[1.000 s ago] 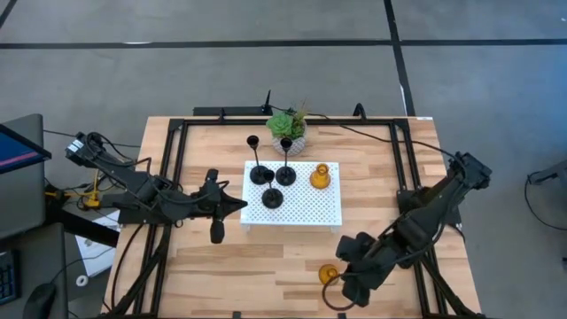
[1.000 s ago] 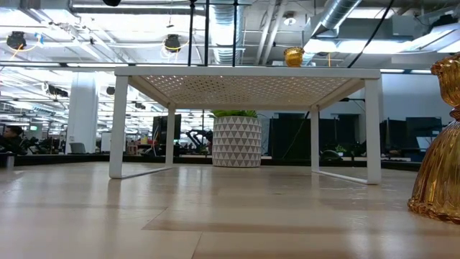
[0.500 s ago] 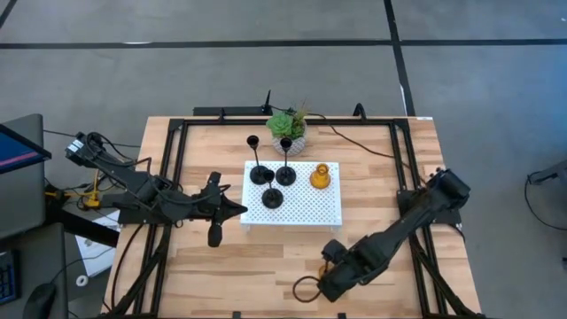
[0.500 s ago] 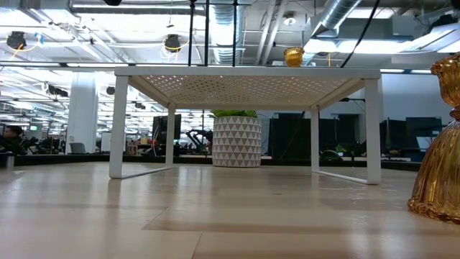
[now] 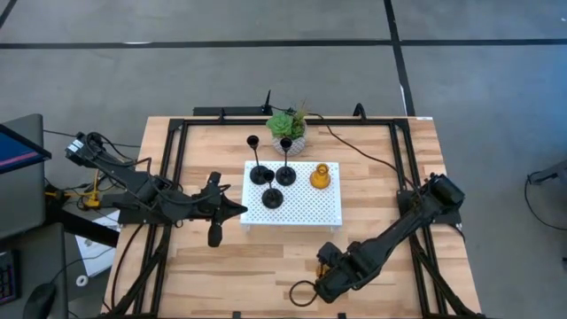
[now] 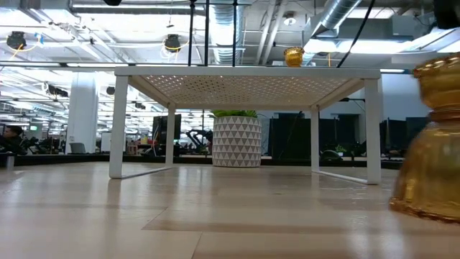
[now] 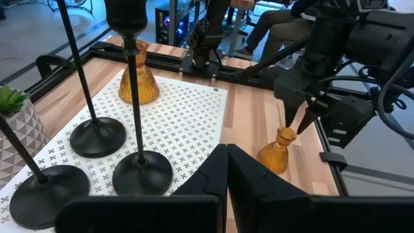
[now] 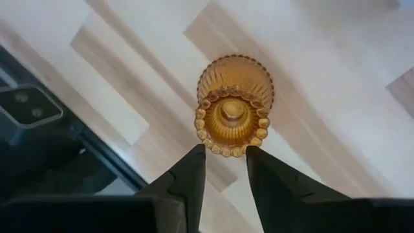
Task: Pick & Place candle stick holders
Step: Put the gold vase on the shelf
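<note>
Amber holder on the desk point(image 6: 430, 140): cut off by the low view's right edge and blurred; in the high view it is hidden under the right gripper point(image 5: 324, 268).
Right gripper's grip: the fingers point(image 8: 186, 176) sit close beside the holder's top, but contact cannot be told.
Left gripper point(image 7: 226, 169): only the finger tips show, pressed together; the rest is cut off at the edge.
Tall black holders point(image 7: 132, 97): tops run out of the left wrist view.
Potted plant point(image 7: 16, 123): cut by that view's edge.
Person in the room point(image 6: 10, 134): cut off by that view's top edge.
</note>
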